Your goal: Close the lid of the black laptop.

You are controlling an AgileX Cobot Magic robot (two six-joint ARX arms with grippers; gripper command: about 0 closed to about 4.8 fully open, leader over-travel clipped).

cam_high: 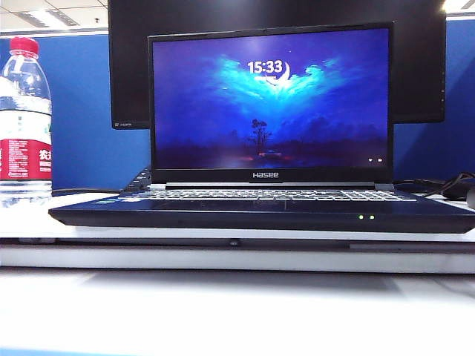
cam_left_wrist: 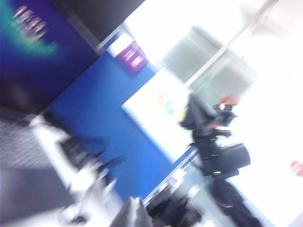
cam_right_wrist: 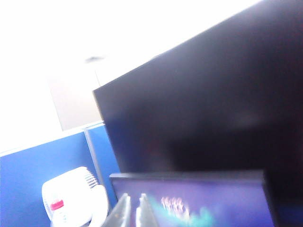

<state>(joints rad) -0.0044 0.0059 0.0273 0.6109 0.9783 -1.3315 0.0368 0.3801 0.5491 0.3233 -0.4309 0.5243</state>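
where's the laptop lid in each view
Exterior view: the lid stands open and upright in the middle, screen lit, no hand in sight.
Left wrist view: only a blurred corner of the lit screen.
Right wrist view: its top edge and a strip of the lit screen, just past the right hand.
Shared landmark: the black monitor behind it.

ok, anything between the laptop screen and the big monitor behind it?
Nothing visible. In the exterior view the lid stands upright directly in front of the monitor, overlapping it; the gap behind is hidden. Neither gripper shows there.
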